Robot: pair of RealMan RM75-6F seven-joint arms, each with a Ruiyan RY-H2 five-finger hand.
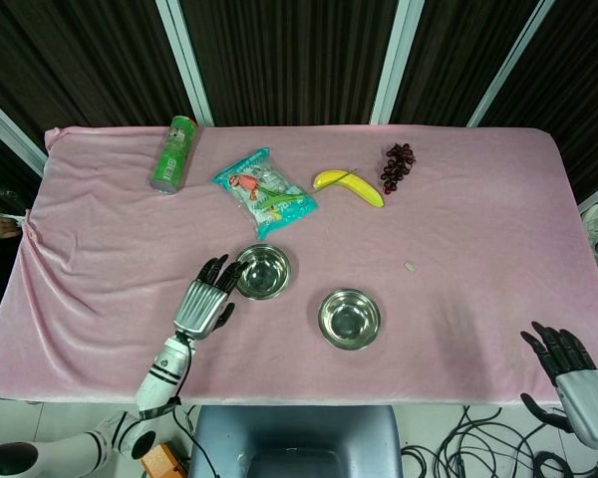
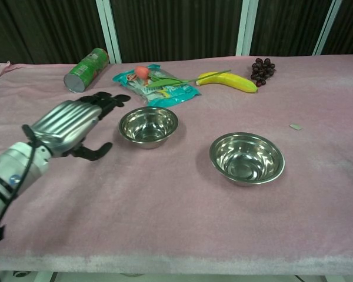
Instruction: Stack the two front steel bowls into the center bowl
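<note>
Two steel bowls sit nested as one stack (image 1: 262, 271) (image 2: 148, 126) at the table's centre. A single steel bowl (image 1: 349, 318) (image 2: 246, 157) stands to the front right of it on the pink cloth. My left hand (image 1: 206, 299) (image 2: 72, 124) hovers just left of the stack with fingers spread, holding nothing and apart from the rim. My right hand (image 1: 566, 370) shows only in the head view, at the front right corner beyond the table edge, fingers spread and empty.
A green can (image 1: 173, 153) (image 2: 86, 70) lies at the back left. A teal snack bag (image 1: 264, 191) (image 2: 157, 83), a banana (image 1: 349, 185) (image 2: 230, 80) and dark grapes (image 1: 398, 166) (image 2: 262, 68) line the back. A small scrap (image 1: 410, 267) lies right of centre.
</note>
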